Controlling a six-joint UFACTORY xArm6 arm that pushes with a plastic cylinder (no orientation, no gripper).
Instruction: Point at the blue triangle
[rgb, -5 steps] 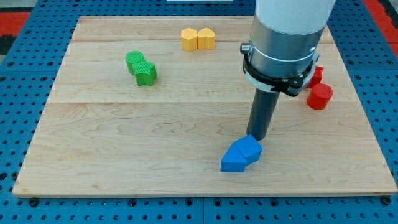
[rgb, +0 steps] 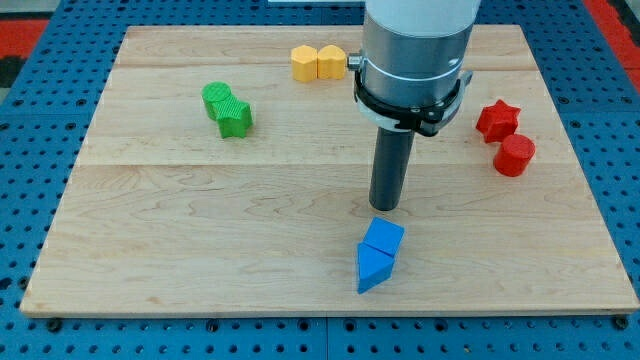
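Leftward since a moment ago, my tip (rgb: 385, 207) now stands just above the blue pair (rgb: 379, 254), which has turned; its blue triangle (rgb: 371, 270) sits low on the tabletop (rgb: 200, 250). No claw shows, only a rod holding nothing.

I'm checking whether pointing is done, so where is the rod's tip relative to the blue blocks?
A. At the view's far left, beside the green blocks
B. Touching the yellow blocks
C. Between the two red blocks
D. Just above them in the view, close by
D: my tip sits just toward the view's top from the blue cube, which adjoins the blue triangle.
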